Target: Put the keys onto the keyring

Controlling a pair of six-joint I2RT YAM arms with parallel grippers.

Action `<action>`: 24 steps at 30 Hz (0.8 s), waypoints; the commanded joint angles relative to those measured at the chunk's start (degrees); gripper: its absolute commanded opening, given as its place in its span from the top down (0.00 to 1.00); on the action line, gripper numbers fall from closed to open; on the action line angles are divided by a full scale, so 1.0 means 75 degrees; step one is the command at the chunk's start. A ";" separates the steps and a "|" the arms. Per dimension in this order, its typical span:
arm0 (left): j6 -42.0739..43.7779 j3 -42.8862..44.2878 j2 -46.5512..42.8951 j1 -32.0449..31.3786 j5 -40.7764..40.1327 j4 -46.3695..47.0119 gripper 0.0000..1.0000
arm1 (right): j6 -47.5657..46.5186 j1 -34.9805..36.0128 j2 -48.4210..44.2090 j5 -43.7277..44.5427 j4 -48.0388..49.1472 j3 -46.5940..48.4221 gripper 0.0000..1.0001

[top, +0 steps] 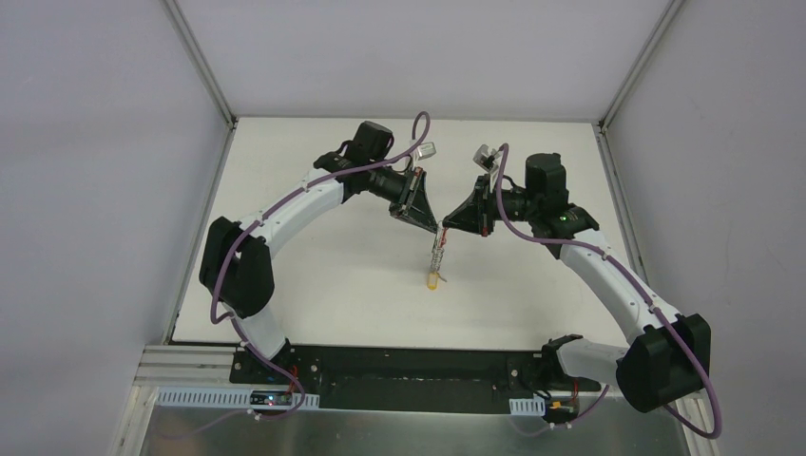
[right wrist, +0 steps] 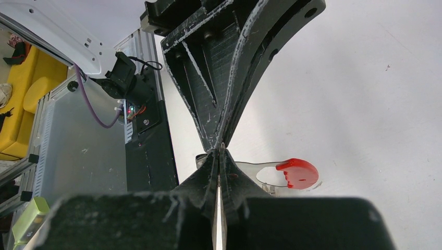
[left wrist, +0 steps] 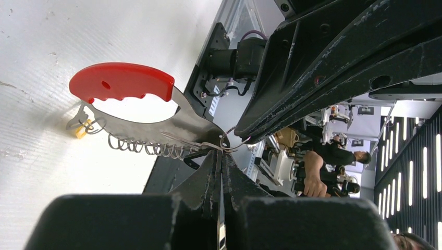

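Observation:
The keys (top: 438,255) hang as a short chain below the two fingertips, with the yellow-headed key (top: 434,280) lowest, at the table. In the left wrist view I see the red-and-grey metal piece, the row of silver rings (left wrist: 143,147) and the yellow key (left wrist: 81,130). My left gripper (left wrist: 222,152) is shut on the top silver ring of the bunch. My right gripper (right wrist: 219,152) is shut tip to tip against it on the same end. A tiny black keyring loop (left wrist: 189,158) shows just left of my left fingertips. The red end of the metal piece also shows in the right wrist view.
The white table (top: 333,285) has grey walls on the left, right and back. The black base rail (top: 409,366) with both arm mounts runs along the near edge. Both grippers (top: 441,228) meet over the middle of the table.

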 commanded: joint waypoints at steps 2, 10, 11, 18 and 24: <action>0.0108 0.0048 0.0019 0.0138 0.0178 0.0013 0.97 | -0.0010 -0.0078 -0.0327 -0.0212 0.0327 0.0070 1.00; 0.1094 0.0455 -0.0098 0.0219 0.0168 -0.0883 0.80 | -0.0088 -0.0132 -0.0334 -0.0256 0.0292 0.0049 1.00; 0.1253 0.0527 -0.0120 0.0213 0.0145 -0.1038 0.77 | -0.0084 -0.0127 -0.0320 -0.0279 0.0307 0.0049 1.00; 0.2620 0.1173 -0.0304 0.0220 -0.0221 -0.2115 0.62 | -0.0073 -0.0123 -0.0299 -0.0622 0.0328 0.0030 1.00; 0.4038 0.1578 -0.0616 0.0179 -0.0560 -0.2493 0.55 | -0.0041 -0.0152 -0.0351 -0.0971 0.0337 0.0023 1.00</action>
